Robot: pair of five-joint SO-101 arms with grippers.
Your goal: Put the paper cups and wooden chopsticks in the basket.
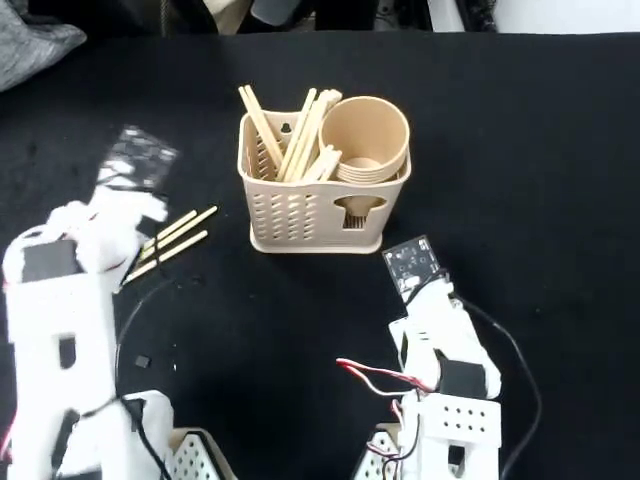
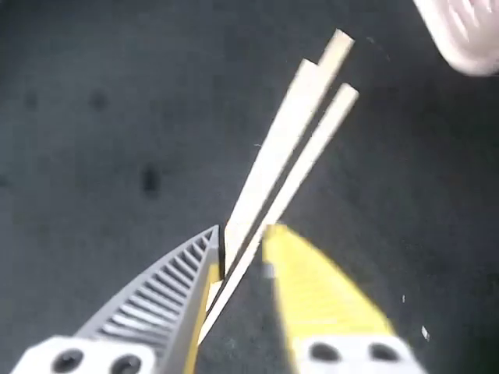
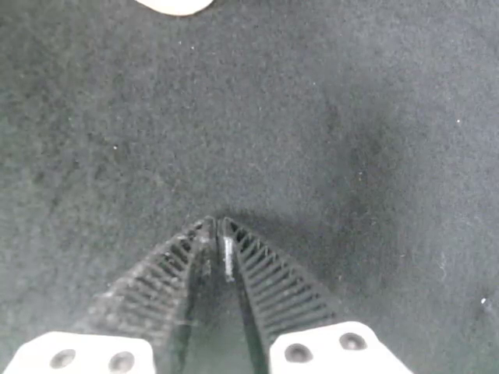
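Left claw (image 2: 238, 249) is opening above the loose chopsticks (image 2: 290, 152) near the basket (image 1: 290, 215) — I'd lift them clear of the rim before tipping them in beside the cups (image 1: 365, 135). Right claw (image 3: 217, 230) is closed on nothing.

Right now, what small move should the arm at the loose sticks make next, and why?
Probably a grasp. The left claw looks slightly open above the pale wooden chopsticks, which are on the black table, beside the beige slotted plastic basket. Gripping then raising them should let them clear its wall.
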